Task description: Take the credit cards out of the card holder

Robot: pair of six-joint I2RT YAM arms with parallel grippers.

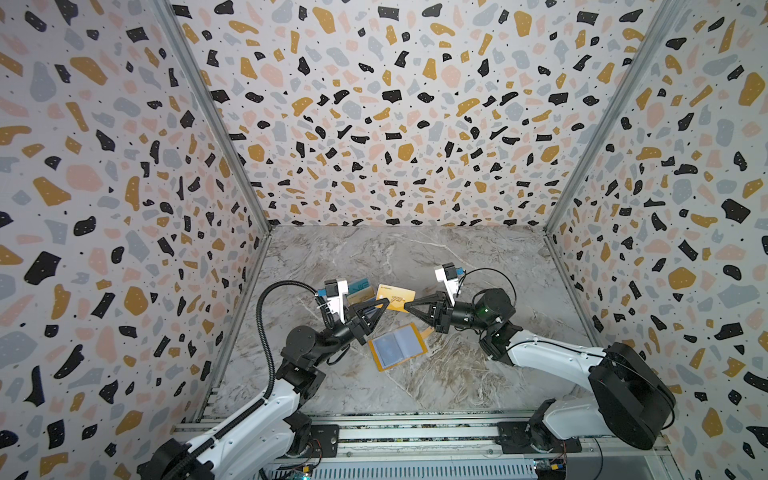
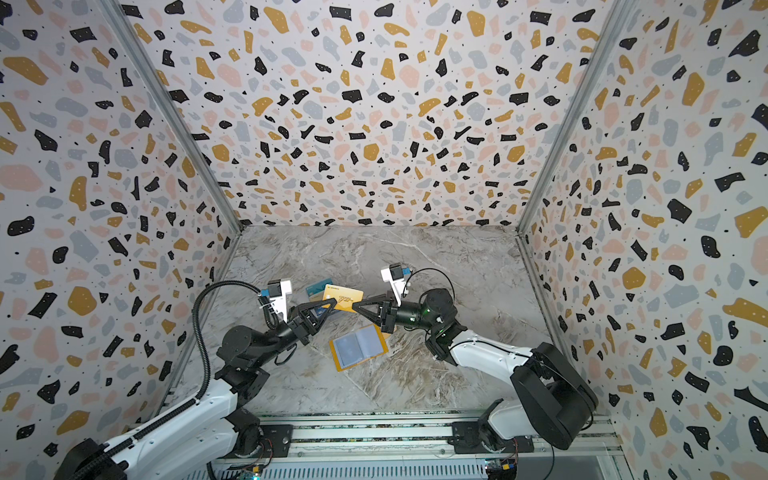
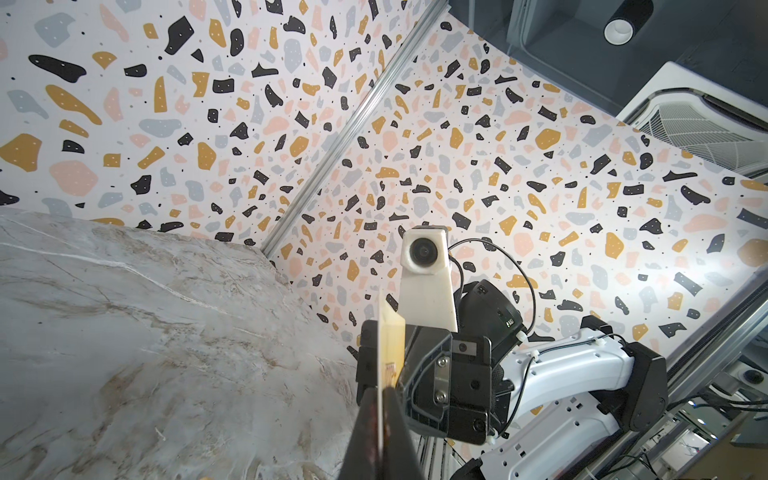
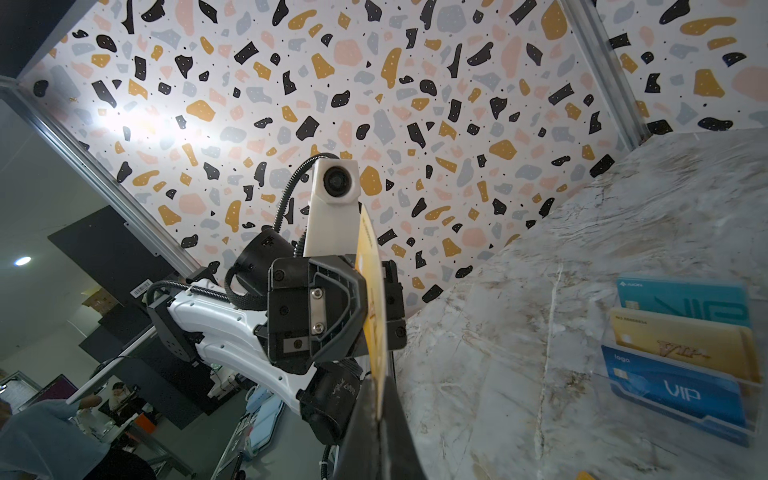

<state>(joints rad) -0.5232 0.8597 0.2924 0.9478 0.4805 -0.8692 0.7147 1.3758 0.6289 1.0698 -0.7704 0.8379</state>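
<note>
Left claw (image 1: 386, 305) and right claw (image 1: 406, 307) each clamp the gold card (image 1: 397, 296) from opposite sides, holding it between them above the marble table (image 1: 478, 266). The card holder (image 1: 397, 347) lies open near both claws. Three more cards (image 4: 681, 347) sit overlapped near the left claw.

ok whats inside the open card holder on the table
The card holder lies open: two greyish clear sleeves, no card sticking out. Pages beneath cannot be seen.
</note>
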